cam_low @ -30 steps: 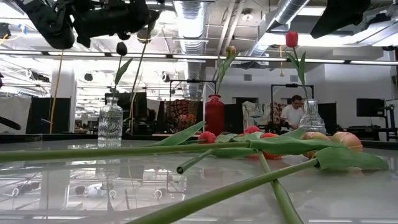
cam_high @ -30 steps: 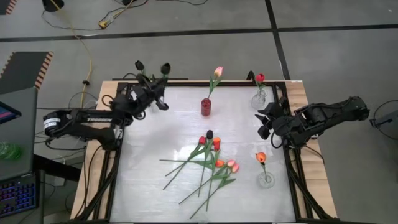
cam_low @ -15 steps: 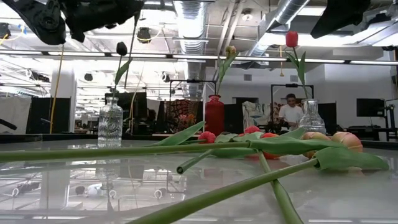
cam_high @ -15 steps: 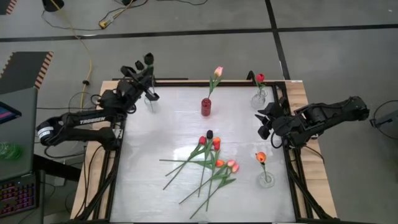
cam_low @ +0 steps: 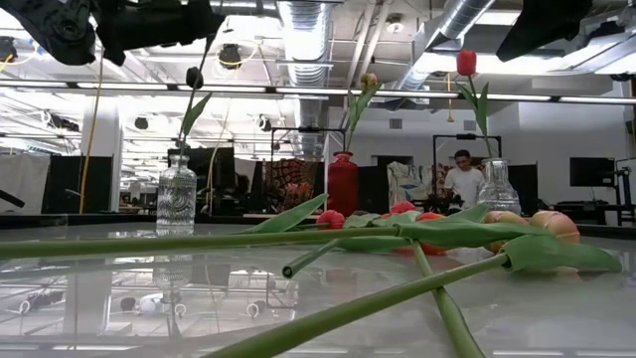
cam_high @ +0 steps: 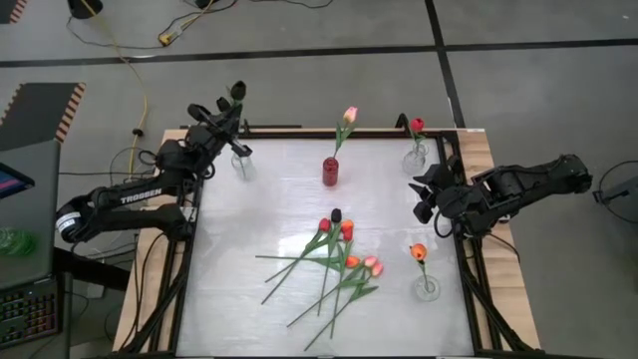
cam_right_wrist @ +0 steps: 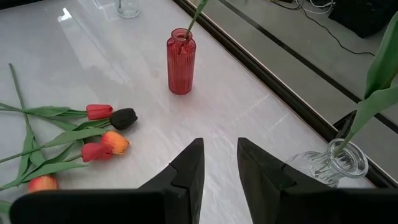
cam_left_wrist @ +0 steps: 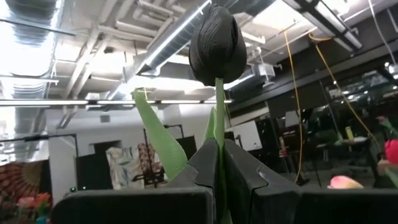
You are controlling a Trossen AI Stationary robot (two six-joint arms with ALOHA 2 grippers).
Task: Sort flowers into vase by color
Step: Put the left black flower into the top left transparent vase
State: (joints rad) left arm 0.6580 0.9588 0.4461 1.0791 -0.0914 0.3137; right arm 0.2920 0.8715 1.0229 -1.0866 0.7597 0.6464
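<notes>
High over the table's far left corner, my left gripper (cam_high: 227, 112) is shut on a black tulip (cam_left_wrist: 216, 43) whose head stands above the fingertips. Below it stands a clear vase (cam_low: 176, 194), holding another black tulip (cam_low: 194, 77). My right gripper (cam_high: 427, 199) hangs open over the table's right side with nothing between its fingers (cam_right_wrist: 219, 162). Several tulips (cam_high: 334, 259) lie in a loose pile on the table's middle, resting on their stems and leaves. My left gripper pinches the black tulip's thin green stem (cam_left_wrist: 219, 134) between its two fingers, a little below the head, beside a leaf (cam_left_wrist: 155, 134). The fingers slant upward. The tulip is lifted clear of the table, head up; its lower stem is hidden behind the gripper.
A red vase (cam_high: 330, 172) with a pink tulip (cam_high: 349, 116) stands at the far middle. A clear vase (cam_high: 416, 155) with a red tulip stands far right. Another clear vase (cam_high: 427, 288) with an orange tulip stands near right. A person (cam_low: 462, 179) stands in the room beyond.
My left gripper has risen and swung toward the table's far left corner, rolling a little, with the black tulip still in its fingers. The vase that it covered from above now shows. Most of the move came early; it has nearly stopped.
</notes>
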